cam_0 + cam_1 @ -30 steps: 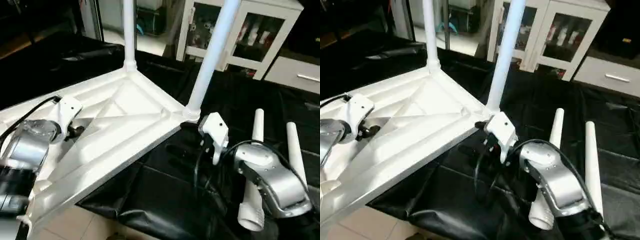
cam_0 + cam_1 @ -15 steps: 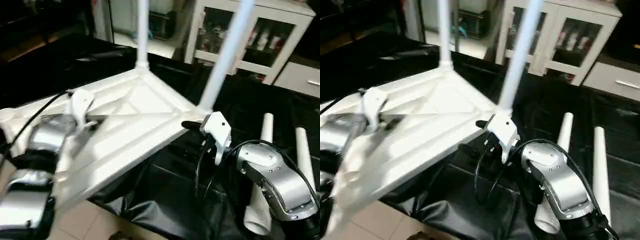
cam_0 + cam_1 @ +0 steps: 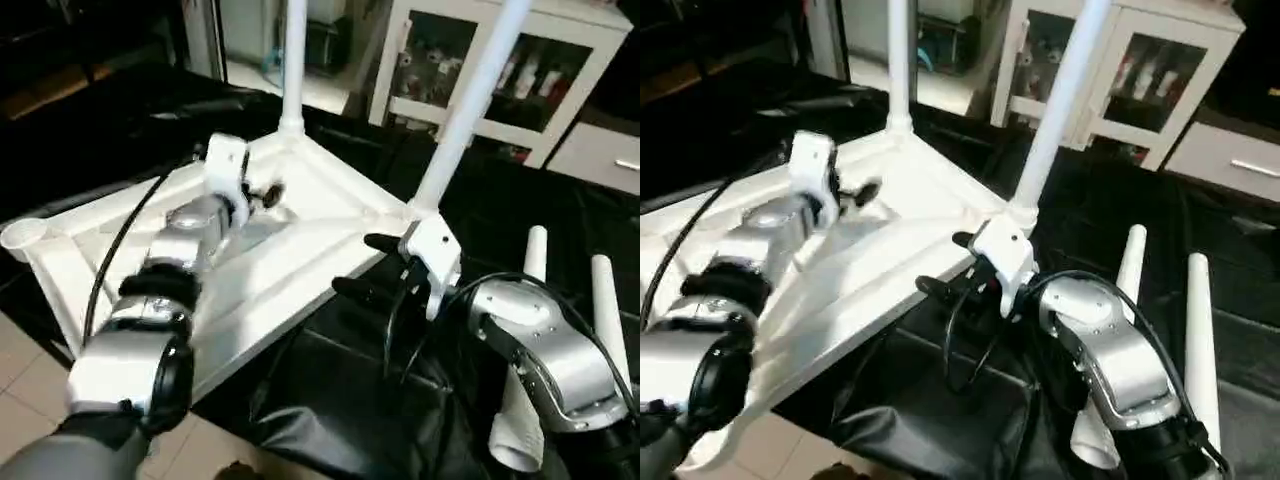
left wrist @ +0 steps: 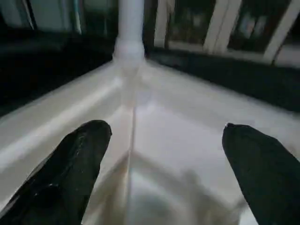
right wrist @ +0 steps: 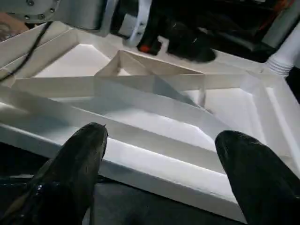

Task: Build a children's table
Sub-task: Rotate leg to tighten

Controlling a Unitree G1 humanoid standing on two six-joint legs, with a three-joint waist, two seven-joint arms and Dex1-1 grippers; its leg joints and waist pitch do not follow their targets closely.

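The children's table top (image 3: pixel 335 205) lies upside down, its ribbed underside up. Two white legs stand in its sockets: one at the far corner (image 3: pixel 293 60), one at the right corner (image 3: pixel 475 95). An empty socket (image 3: pixel 22 237) shows at the left corner. My left gripper (image 3: pixel 262 192) is open and hovers over the underside, facing the far leg (image 4: pixel 130 28), with nothing between its fingers. My right gripper (image 3: pixel 365 267) is open just off the top's near right edge (image 5: pixel 154 164), below the right leg. Two loose legs (image 3: pixel 533 260) (image 3: pixel 603 300) lie to the right.
A black cover (image 3: pixel 330 400) drapes the surface under the table top. A white glass-door cabinet (image 3: pixel 500 60) and a drawer unit (image 3: pixel 600 160) stand behind. Tiled floor (image 3: pixel 30 370) shows at the lower left.
My left arm has reached forward across the underside toward the far corner, and its fingers have spread wider. The right arm has stayed by the right corner. The camera has shifted.
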